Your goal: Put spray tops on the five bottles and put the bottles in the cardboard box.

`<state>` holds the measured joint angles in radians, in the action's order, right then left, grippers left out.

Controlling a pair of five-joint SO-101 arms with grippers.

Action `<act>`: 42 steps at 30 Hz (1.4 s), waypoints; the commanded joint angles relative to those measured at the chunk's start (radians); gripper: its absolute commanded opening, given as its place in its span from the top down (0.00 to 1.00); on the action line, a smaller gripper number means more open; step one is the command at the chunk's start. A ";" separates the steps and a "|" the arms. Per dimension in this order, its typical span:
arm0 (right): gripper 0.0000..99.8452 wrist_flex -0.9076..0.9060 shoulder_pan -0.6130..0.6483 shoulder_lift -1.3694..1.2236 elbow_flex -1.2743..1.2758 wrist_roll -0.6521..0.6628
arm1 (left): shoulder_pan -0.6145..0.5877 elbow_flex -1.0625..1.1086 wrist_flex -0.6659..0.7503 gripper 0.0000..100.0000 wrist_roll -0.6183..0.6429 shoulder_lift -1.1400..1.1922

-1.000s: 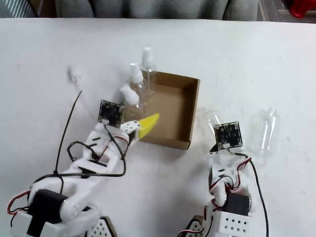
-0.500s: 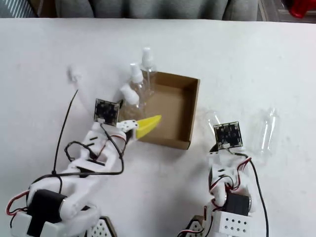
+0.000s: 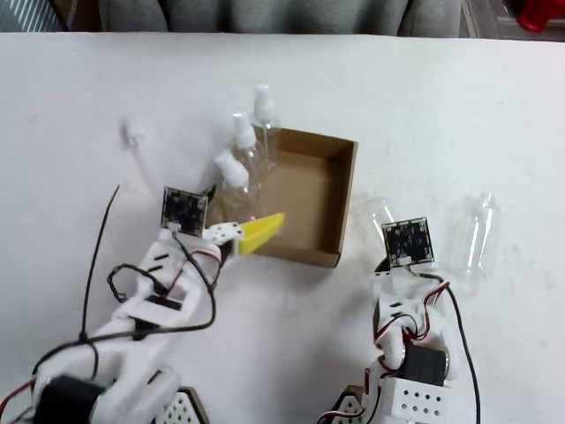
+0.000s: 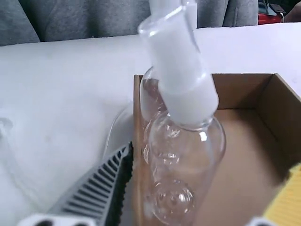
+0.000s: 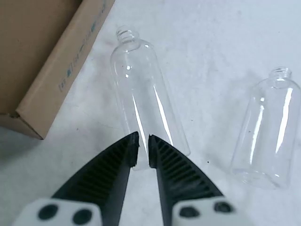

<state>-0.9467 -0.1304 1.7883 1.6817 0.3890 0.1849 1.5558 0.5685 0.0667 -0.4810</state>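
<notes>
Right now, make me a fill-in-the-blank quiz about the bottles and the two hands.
1. The bottles with spray tops number ___.
2. The topless bottles lying on the table number ___.
3. The right hand, by a topless bottle's base, is ___.
4. The left hand has one finger coloured ___.

Missing words: three; two; shut; yellow.

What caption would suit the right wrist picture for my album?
Right claw hovering by a capless bottle, a second capless bottle alongside, cardboard box nearby.
</notes>
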 commanded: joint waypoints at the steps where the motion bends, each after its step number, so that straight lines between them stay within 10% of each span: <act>1: 0.99 0.002 -0.010 0.008 0.009 0.009 | -0.010 0.029 -0.140 0.55 -0.034 -0.160; 15: 0.99 -0.001 -0.012 0.008 0.009 0.009 | -0.269 0.121 -0.680 0.55 0.028 -0.727; 29: 0.99 -0.005 -0.016 0.007 0.009 0.009 | -0.286 0.109 -1.329 0.55 0.052 -1.371; 42: 0.99 -0.005 -0.013 0.007 0.009 0.009 | -0.351 0.137 -1.422 0.55 0.060 -1.328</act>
<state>-0.9467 -0.1366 1.7883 1.6817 0.3890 -0.1297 1.6817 -0.8385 0.1143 -1.8098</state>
